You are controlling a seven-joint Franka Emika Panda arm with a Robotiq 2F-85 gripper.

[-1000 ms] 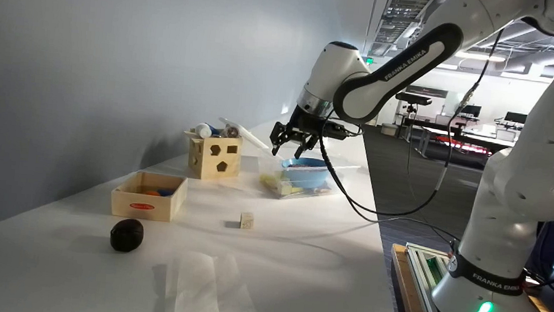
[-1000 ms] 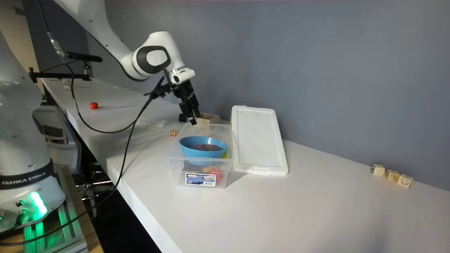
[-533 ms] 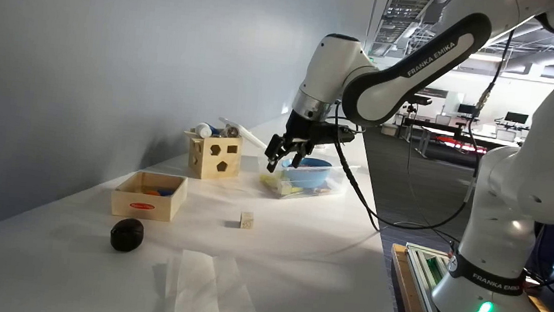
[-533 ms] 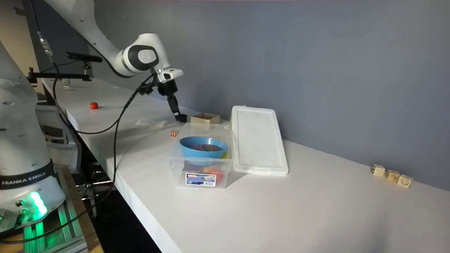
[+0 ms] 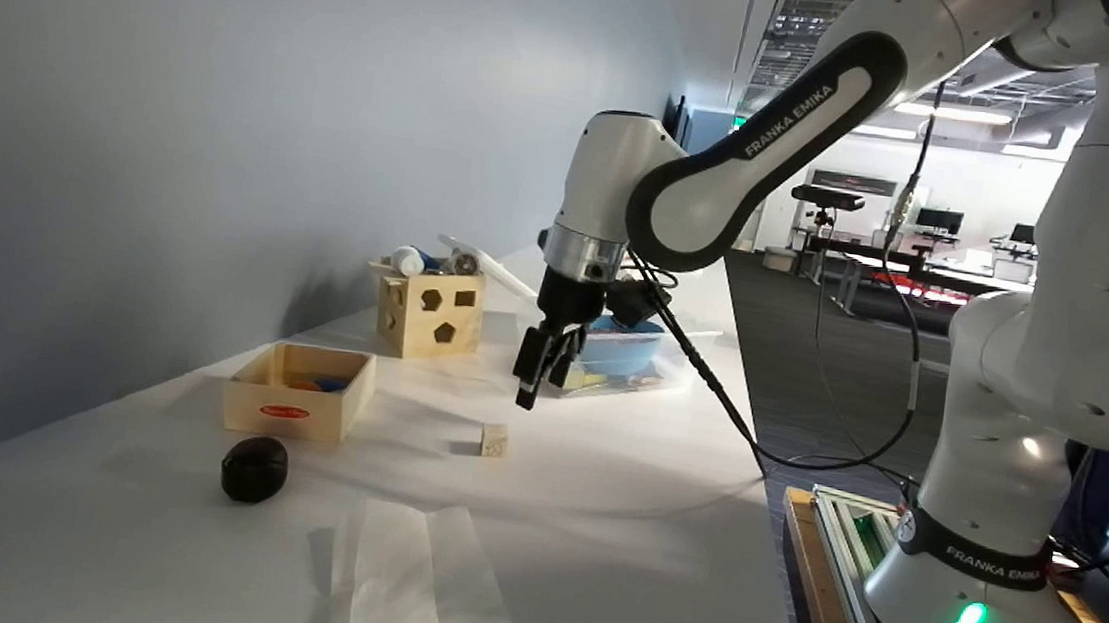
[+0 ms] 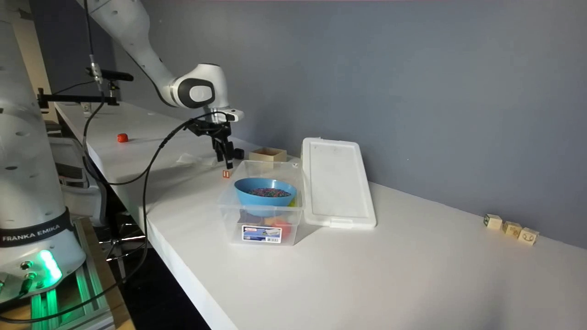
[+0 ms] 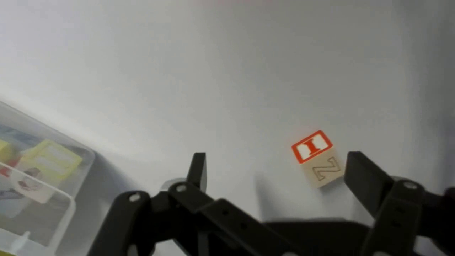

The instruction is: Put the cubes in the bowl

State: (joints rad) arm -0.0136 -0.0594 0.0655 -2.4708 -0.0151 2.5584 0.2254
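Observation:
A pale beige cube with a red-framed letter (image 7: 321, 161) lies on the table; it shows in both exterior views too (image 5: 494, 440) (image 6: 226, 174). My gripper (image 7: 277, 161) is open and empty above the table. In the wrist view the cube lies between the fingers, close to the right one; in an exterior view the gripper (image 5: 542, 393) hangs above and beyond it. Three more cubes (image 6: 512, 228) sit in a row by the wall. The light blue bowl (image 6: 263, 199) holds small multicoloured bits and rests in a clear bin; my gripper partly covers it in an exterior view (image 5: 621, 353).
The clear bin (image 6: 261, 229) has toys under the bowl. A white lid (image 6: 339, 183) leans by it. The yellow holed box (image 5: 429, 316), a wooden tray (image 5: 279, 415), a black round object (image 5: 254, 469) and white cloth (image 5: 430, 582) are on the table. Cables hang from the arm.
My gripper has come down from above the clear bin towards the single cube, and its fingers now point more steeply down. The cubes and bowl have not moved.

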